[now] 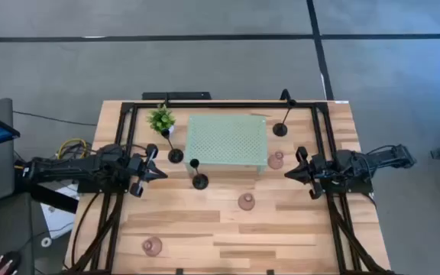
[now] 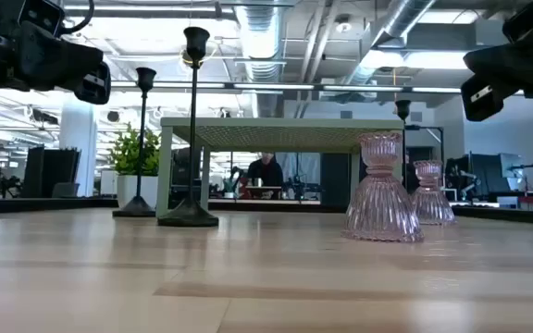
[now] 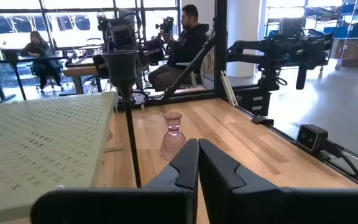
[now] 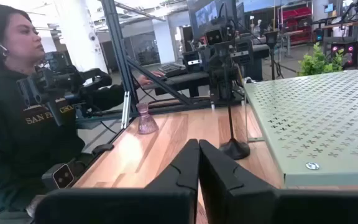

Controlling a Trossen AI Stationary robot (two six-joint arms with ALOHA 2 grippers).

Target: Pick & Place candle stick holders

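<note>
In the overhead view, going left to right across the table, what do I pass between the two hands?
Left hand → black holder → black holder → mint-green stand → pink holder → pink holder → right hand.

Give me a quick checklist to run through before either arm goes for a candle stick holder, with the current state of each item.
1. Left tool empty, fingers shut: ok for travel, must open before any grasp.
2. Right tool empty, fingers shut: same, ok.
3. Three black holders upright: one by the plant, one at the stand's front edge, one at the back right: ok.
4. Pink glass holders on the table: near the stand's right corner, mid-table, front left: ok.
5. Nothing yet on the mint-green stand: ok.
6. Where the holders should be placed: cannot tell.
</note>
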